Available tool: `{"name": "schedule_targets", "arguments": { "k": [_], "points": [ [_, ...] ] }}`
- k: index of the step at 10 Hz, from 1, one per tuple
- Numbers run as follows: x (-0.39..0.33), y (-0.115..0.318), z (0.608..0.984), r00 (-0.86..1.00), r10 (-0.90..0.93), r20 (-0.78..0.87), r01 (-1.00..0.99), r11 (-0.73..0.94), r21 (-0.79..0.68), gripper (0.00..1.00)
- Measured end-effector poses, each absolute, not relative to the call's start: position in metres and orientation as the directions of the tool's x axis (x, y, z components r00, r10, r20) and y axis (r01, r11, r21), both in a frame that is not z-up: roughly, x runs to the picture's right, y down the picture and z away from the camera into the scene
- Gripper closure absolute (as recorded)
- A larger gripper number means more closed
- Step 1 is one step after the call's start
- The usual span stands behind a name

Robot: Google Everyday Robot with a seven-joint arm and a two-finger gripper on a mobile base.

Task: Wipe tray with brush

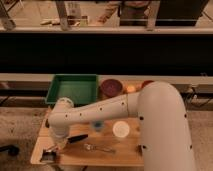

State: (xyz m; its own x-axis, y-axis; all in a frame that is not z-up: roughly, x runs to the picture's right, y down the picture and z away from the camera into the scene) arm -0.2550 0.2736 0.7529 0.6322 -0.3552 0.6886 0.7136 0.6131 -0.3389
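Claw (50,151) beside brush (76,138), utensil (99,148)

No text, label, brand or number can be read anywhere. The hand (51,151) hangs low at the surface's (120,151) front left corner, near the brush (76,138).

Plastic tray (73,89) (smooth green), wooden table (120,150), gripper (50,152) over it.

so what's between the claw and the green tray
In the camera view, the robot's own arm crosses that stretch; the claw sits at the table's front-left, the tray behind.
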Motion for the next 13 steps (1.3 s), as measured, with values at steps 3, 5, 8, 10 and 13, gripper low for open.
{"name": "schedule_targets", "arguments": {
  "k": [3,5,8,10,13],
  "points": [
    [-0.264,0.266,0.742,0.652,-0.369,0.663,0.704,0.620,-0.348,0.98],
    [-0.269,0.252,0.725,0.651,-0.384,0.655,0.704,0.629,-0.331,1.00],
    [-0.268,0.220,0.687,0.640,-0.416,0.646,0.705,0.653,-0.277,1.00],
    [-0.254,0.190,0.667,0.625,-0.447,0.640,0.709,0.668,-0.225,1.00],
    [-0.217,0.147,0.674,0.611,-0.501,0.613,0.722,0.669,-0.173,1.00]
  ]
}}
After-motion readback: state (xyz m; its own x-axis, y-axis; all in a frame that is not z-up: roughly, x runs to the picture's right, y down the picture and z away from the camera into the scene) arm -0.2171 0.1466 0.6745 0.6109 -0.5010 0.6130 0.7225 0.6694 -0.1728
